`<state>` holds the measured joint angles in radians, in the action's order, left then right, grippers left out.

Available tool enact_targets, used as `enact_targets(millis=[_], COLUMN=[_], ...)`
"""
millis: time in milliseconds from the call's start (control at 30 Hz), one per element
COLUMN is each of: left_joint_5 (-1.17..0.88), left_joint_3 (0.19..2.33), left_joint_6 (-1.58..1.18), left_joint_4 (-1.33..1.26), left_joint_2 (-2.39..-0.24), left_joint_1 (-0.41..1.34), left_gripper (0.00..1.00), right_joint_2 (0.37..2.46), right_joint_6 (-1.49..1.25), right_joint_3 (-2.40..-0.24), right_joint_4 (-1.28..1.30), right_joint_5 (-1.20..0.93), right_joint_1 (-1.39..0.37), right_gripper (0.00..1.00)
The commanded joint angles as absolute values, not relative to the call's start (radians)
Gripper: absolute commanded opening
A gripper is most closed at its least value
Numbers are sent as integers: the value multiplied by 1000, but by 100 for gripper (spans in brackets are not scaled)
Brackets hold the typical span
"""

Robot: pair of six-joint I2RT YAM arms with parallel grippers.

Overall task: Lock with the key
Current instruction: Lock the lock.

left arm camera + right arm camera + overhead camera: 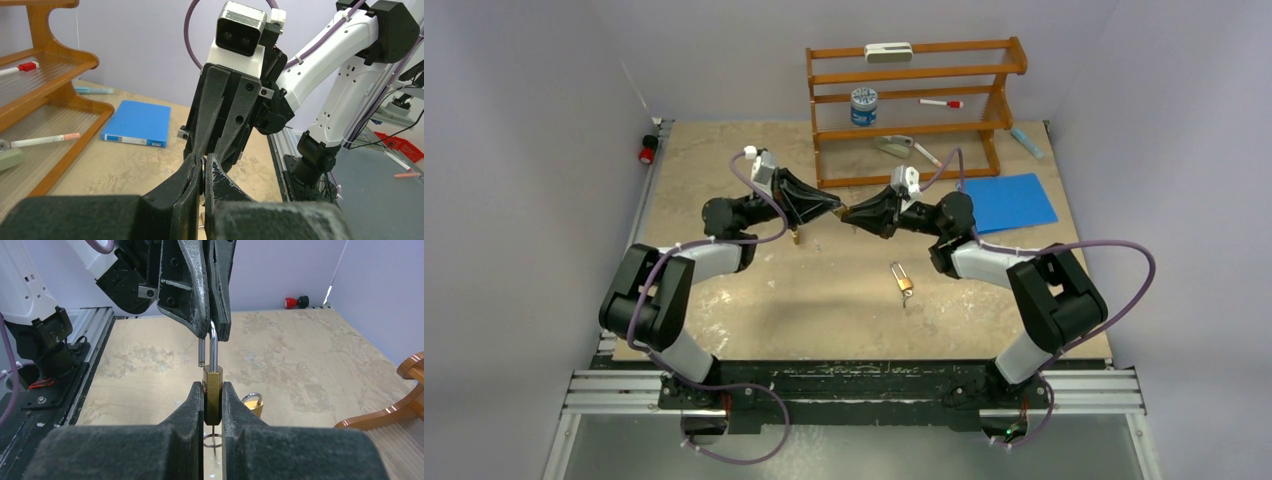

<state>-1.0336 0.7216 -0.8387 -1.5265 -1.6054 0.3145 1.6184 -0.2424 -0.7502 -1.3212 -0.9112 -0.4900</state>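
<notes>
**Both arms at mid-table.** Both arms are reached forward and angled inward, so that the grippers meet tip to tip above the mottled beige tabletop (824, 310), in front of the orange-brown wooden shelf rack (964, 127). The right gripper (213, 388) is closed on the body of a small brass padlock (212, 377), which is held upright. The left gripper (214, 335) is pinched shut on the top of the padlock's raised steel shackle (213, 352), whose free leg is seen out of the body. A thin wire ring (212, 441) hangs beneath the body; the key itself cannot be made out. A second brass padlock (903, 280) lies flat on the tabletop near the right arm. Print on the blue-and-white round tin (863, 106) is too small to be read.
</notes>
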Motion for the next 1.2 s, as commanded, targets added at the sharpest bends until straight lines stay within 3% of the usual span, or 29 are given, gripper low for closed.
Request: enact_targets(millis=[0,333,1167], left_joint_5=[-1072,-1066,-1115], left_joint_3=[741,718,870], left_joint_6=[-880,-819,-892], left_joint_4=[-1733,-1733,-1733], left_joint_2=[-1635,-1650,-1574], left_joint_1=[345,364,304], left_gripper=[0,0,0], right_joint_2=[1588,1570,1516], right_joint_6=[-253,-300,-221], right_joint_3=[-823,-886,-846], right_joint_4=[-1416,-1430,-1140], right_joint_5=[-894,-930,-1027], right_joint_1=[-495,-504,-508], right_gripper=[0,0,0])
